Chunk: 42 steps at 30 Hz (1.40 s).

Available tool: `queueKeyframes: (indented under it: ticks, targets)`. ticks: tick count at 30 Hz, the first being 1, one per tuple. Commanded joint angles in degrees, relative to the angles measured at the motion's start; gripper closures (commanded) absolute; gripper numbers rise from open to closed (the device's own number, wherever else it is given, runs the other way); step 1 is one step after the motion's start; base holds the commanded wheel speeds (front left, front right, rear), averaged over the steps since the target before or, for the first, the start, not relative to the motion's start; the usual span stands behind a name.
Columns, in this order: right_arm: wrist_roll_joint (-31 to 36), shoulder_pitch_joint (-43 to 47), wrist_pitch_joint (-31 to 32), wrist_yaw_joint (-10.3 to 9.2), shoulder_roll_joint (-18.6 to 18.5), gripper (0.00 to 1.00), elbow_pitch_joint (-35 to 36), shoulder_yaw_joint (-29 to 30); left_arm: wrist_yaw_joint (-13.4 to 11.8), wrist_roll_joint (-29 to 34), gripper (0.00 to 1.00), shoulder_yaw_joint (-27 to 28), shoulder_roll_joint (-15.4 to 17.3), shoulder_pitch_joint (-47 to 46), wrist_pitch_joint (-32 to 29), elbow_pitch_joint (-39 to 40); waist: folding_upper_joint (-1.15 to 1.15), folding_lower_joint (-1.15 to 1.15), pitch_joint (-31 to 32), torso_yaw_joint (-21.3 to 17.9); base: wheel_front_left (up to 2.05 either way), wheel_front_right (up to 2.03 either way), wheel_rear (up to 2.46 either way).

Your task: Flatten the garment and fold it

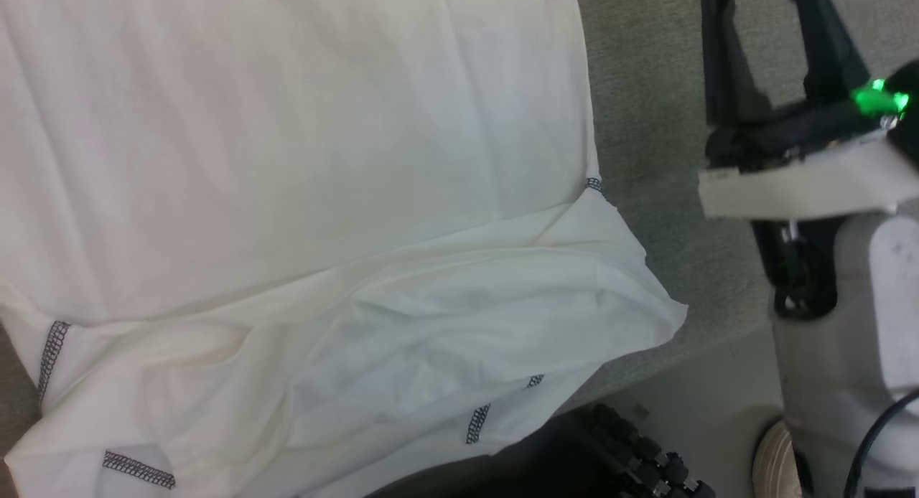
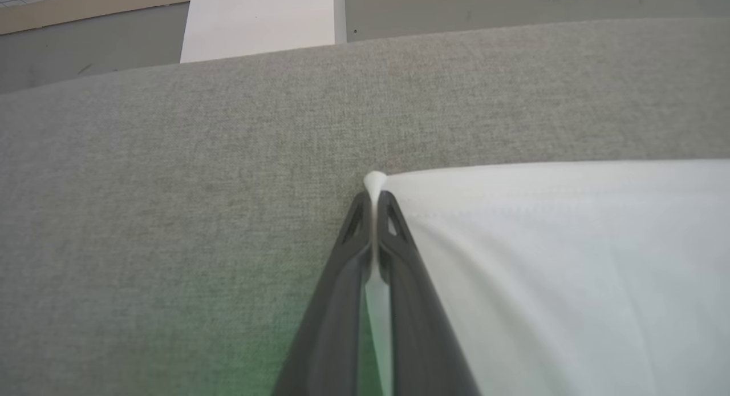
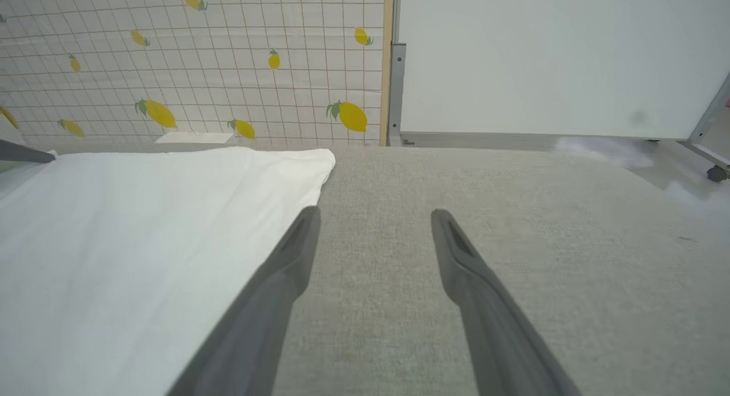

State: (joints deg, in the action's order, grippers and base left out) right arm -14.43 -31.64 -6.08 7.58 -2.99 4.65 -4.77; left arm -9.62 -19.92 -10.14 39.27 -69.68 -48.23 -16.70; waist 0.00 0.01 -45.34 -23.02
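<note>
Jaws of the left gripper [image 2: 373,197] are pinched tight on a corner of the garment [image 2: 570,270], I'd guess to tug it flat. Jaws of the right gripper [image 3: 374,213] are spread and empty, just beside it. The garment covers most of the grey table [image 3: 513,242] and is rumpled along the near edge.

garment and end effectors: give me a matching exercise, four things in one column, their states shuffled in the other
1 left end effector
2 right end effector
3 garment
4 grey surface

a open, holding nothing
b white, spread out, wrinkled near one edge
c woven, lying under the cloth
d shut on a corner of cloth

Pairs: 1-d, 2-a, 3-b, 4-c
</note>
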Motion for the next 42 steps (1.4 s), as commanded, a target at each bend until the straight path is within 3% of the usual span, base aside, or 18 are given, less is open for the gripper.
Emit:
queueKeyframes:
  ticks: [1, 5, 10, 16, 22, 23, 25, 28, 32, 38, 42]
  targets:
    - [0.02, -4.41, 2.26, -0.09, 0.11, 0.0, -0.77, 0.23, 0.28, -0.32, 1.0, -0.5, -0.36, 0.46, -0.25, -0.96, 0.0, -0.01, -0.27, 0.85, 0.0, 0.0, 0.0]
    - [-0.58, -17.43, 10.75, -0.09, 0.11, 0.0, -6.87, 1.84, 1.41, -0.82, 1.0, -1.7, -1.71, -0.58, 0.39, 0.02, 0.0, -0.01, -1.18, 2.8, 0.0, 0.0, 0.0]
    - [-3.55, -33.4, 22.03, -0.09, 0.11, 0.0, -21.09, 4.23, 2.89, -0.45, 1.0, -4.03, -3.74, -2.19, 2.33, 1.43, 0.0, -0.01, -2.81, 6.24, 0.0, 0.0, 0.0]
    - [2.7, -45.72, 33.25, -0.09, 0.11, 0.0, -36.13, 7.12, 4.49, -1.16, 1.0, -6.35, -7.39, -4.61, 4.33, 1.67, 0.0, -0.01, -4.92, 10.73, 0.0, 0.0, 0.0]
    - [8.32, -53.42, 39.62, -0.09, 0.12, 0.0, -44.76, 9.28, 5.98, -1.73, 1.0, -8.25, -10.15, -6.88, 6.58, 0.95, 0.0, -0.01, -6.7, 13.97, 0.0, 0.0, 0.0]
    - [10.32, -54.83, 42.98, -0.09, 0.12, 0.49, -46.84, 9.73, 6.22, -1.92, 1.0, -8.57, -10.64, -7.13, 7.3, 0.27, 0.0, -0.01, -6.82, 14.39, 0.0, 0.0, 0.0]
    - [12.46, -55.41, 45.58, -0.09, 0.12, 1.0, -47.47, 9.65, 6.4, -2.1, 1.0, -8.72, -10.88, -7.21, 7.86, -0.32, 0.0, -0.01, -6.78, 14.54, 0.0, 0.0, 0.0]
    - [15.64, -55.33, 47.81, -0.09, 0.12, 1.0, -46.92, 9.65, 6.69, -2.35, 1.0, -8.74, -10.84, -7.2, 8.61, -1.11, 0.0, -0.01, -6.53, 14.44, 0.0, 0.0, 0.0]
    - [15.92, -54.55, 45.5, -0.09, 0.12, 1.0, -44.34, 10.27, 6.96, -2.66, 1.0, -8.25, -10.83, -7.07, 11.67, -1.95, 0.0, -0.01, -5.86, 14.36, 0.0, 0.0, 0.0]
    - [11.5, -51.16, 36.81, -0.09, 0.12, 1.0, -41.03, 7.45, 7.86, -3.6, 1.0, -6.69, -10.93, -5.91, 19.89, -2.83, 0.0, -0.01, -2.9, 13.98, 0.0, 0.0, 0.0]
    - [7.46, -46.24, 29.21, -0.09, 0.12, 1.0, -37.23, 4.47, 10.54, -6.49, 1.0, -5.18, -11.61, -1.89, 27.32, -1.51, 0.0, -0.01, 1.07, 14.31, 0.0, 0.0, 0.0]
